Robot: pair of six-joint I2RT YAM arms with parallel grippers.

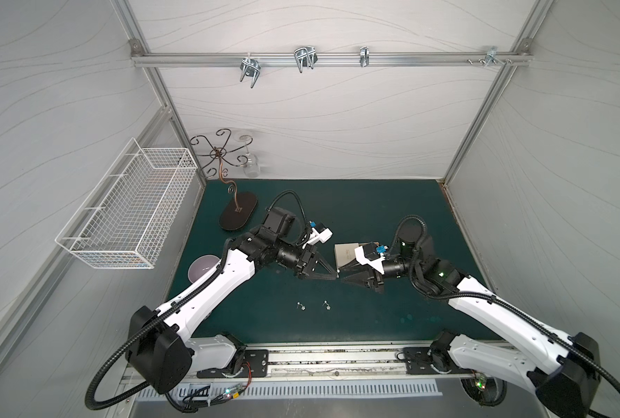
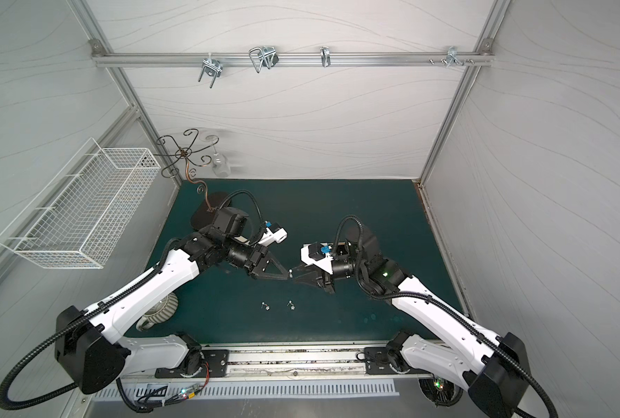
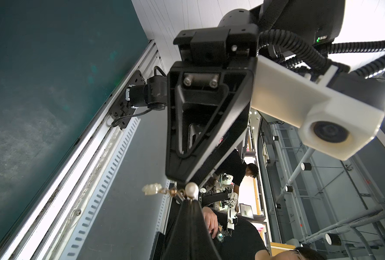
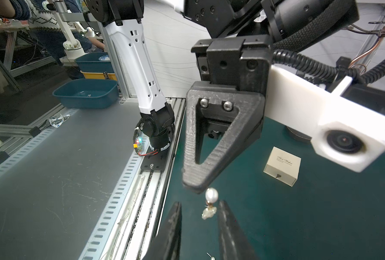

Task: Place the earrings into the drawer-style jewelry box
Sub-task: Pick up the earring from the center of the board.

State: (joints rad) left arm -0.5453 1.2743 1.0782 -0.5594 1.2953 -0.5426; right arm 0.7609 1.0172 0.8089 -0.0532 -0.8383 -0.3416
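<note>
One earring (image 4: 210,198) hangs pinched in your left end effector (image 1: 336,276); your right end effector (image 4: 200,203) stands spread around it. Let go early and it could drop.

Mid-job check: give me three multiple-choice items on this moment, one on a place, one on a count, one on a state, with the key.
1. Where is the lifted earring? A) flat on the mat B) at the left pincer tip C) hidden in every view
2. How many loose earrings lie on the mat in a top view? A) none B) two C) four
3. The right pincer is: A) open B) clamped shut C) out of view
Key: 1 B, it hangs from that tip, off the mat; 2 B, two lie side by side; 3 A, its fingers stand apart either side of the lifted earring.
</note>
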